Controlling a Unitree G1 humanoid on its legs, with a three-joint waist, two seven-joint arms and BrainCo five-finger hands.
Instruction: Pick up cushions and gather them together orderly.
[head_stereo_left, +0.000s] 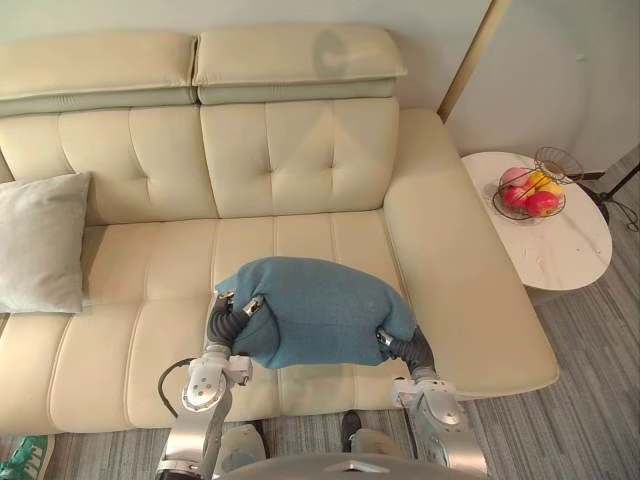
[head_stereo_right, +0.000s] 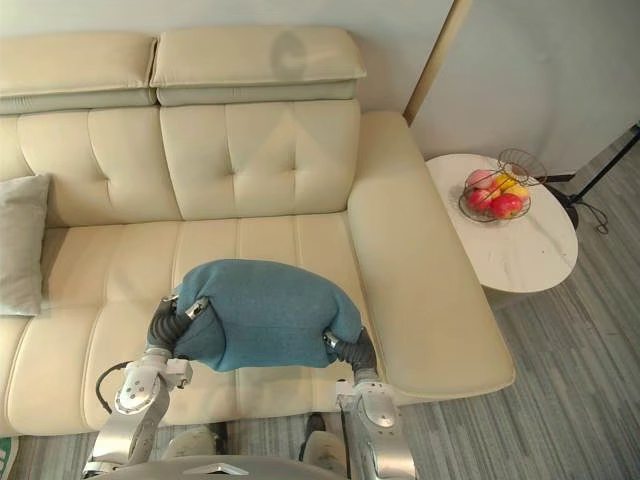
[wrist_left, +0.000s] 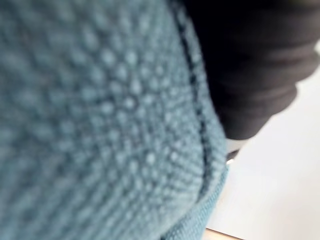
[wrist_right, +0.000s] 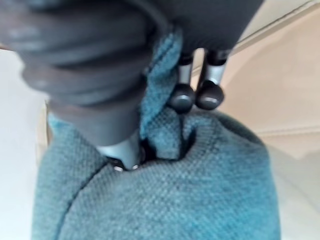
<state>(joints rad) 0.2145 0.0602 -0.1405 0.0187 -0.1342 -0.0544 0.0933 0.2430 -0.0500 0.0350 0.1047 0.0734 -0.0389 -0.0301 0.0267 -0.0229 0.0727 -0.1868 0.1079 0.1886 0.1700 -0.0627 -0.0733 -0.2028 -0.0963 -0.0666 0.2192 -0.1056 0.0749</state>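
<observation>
Above cream sofa (head_stereo_left: 300, 150) hangs a plump, apparently knitted blue cushion (head_stereo_left: 320, 310).

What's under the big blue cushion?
The cream leather sofa's seat shows around the blue-green knitted cushion, with the left hand and right hand at its ends. The spot straight beneath is covered.

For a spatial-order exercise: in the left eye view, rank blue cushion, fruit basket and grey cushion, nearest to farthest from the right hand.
1. Blue cushion, gripped by the right hand.
2. Fruit basket, on the table, right.
3. Grey cushion, sofa's far left.
</observation>
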